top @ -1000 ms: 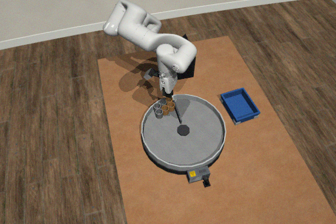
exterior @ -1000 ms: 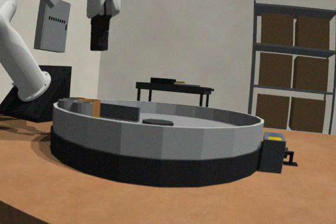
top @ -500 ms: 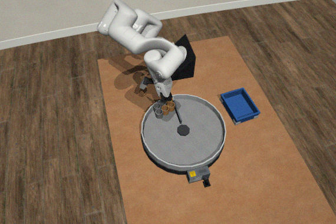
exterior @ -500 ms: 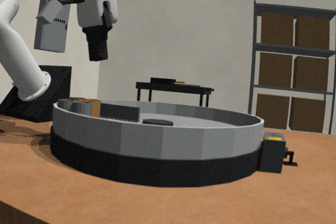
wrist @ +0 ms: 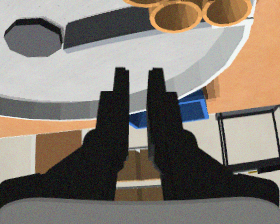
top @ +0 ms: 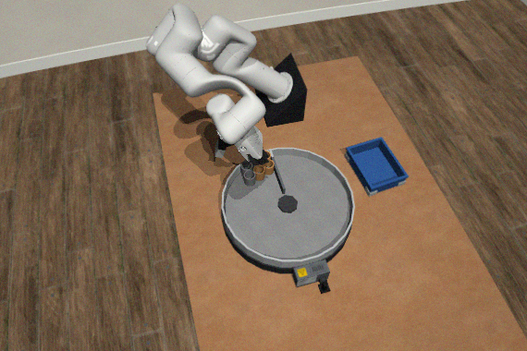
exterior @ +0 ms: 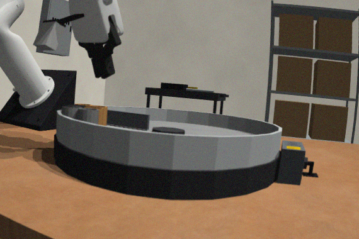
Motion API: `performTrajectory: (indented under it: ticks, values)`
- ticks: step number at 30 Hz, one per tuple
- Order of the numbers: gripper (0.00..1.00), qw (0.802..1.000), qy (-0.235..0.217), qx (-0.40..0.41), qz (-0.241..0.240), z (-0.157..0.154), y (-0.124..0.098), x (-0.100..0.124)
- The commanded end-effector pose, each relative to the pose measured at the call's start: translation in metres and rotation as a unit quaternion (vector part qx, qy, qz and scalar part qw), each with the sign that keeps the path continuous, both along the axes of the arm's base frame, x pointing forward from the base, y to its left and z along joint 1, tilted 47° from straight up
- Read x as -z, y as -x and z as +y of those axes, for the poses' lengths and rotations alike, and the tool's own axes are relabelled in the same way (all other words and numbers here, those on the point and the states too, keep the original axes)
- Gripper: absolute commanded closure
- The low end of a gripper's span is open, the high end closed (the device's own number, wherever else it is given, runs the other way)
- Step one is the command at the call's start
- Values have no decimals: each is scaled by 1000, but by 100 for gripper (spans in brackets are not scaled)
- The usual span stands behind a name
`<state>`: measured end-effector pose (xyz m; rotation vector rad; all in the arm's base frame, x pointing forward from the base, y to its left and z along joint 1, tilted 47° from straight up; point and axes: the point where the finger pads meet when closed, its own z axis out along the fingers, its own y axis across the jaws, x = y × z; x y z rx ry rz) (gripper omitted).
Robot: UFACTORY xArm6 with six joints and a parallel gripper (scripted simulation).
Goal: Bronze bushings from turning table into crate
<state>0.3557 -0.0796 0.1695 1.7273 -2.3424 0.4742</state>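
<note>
1. I am holding my claw (top: 263, 159) (exterior: 104, 75) (wrist: 138, 87) above the rim side of the turning table (top: 353, 205) (exterior: 189, 152) (wrist: 41, 110), fingers pointing down at a tilt.
2. My fingers are standing slightly apart, with a narrow gap showing between them; they are gripping nothing.
3. The bronze bushings (top: 259, 173) (exterior: 102, 116) (wrist: 175, 17) are standing in a cluster on the turning table, near its rim; at least three are showing, hollow ends up.
4. The steel bushings (top: 250, 177) (exterior: 89, 115) are standing just beside the bronze ones; my claw is partly hiding the group from the top, so I am giving no full count.
5. A dark divider bar (top: 278, 175) (exterior: 129, 120) (wrist: 106, 25) is running from near the rim towards the dark hub (top: 288, 204) (exterior: 168, 130) (wrist: 33, 37), with bronze bushings near its outer end.
6. The blue crate (top: 376, 163) (wrist: 194, 110) is resting on the tabletop (top: 393, 256) (exterior: 189, 218) (wrist: 271, 75), apart from the turning table.
7. The bronze bushings in view are sitting outside the crate.
</note>
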Motion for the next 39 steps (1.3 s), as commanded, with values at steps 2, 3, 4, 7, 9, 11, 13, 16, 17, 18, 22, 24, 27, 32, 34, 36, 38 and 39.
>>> performTrajectory:
  ticks: [2, 3, 4, 7, 9, 11, 13, 16, 17, 18, 22, 24, 27, 32, 34, 36, 38, 39]
  values:
    - [90, 997, -50, -42, 28, -8, -1, 4]
    - [90, 997, -56, -49, 31, -9, -1, 5]
    - [90, 996, -62, -54, 34, -11, -1, 6]
    - [90, 994, -78, -71, 39, -14, -2, 7]
    - [90, 992, -88, -81, 45, -16, -2, 9]
    - [90, 991, -92, -85, 48, -17, -2, 9]
    - [90, 990, -96, -90, 50, -18, -2, 10]
    - [90, 988, -107, -101, 56, -21, -3, 11]
    - [90, 987, -110, -104, 57, -21, -3, 11]
    - [90, 986, -113, -107, 58, -22, -3, 12]
    - [90, 984, -122, -115, 62, -24, -3, 12]
    - [90, 983, -124, -118, 62, -24, -3, 13]
    - [90, 983, -127, -120, 63, -25, -3, 13]
    - [90, 982, -127, -121, 63, -25, -4, 13]
    - [90, 982, -127, -121, 63, -25, -4, 13]
    - [90, 982, -127, -121, 63, -25, -4, 13]
    - [90, 982, -127, -121, 63, -25, -4, 13]
    - [90, 982, -127, -121, 63, -25, -4, 13]
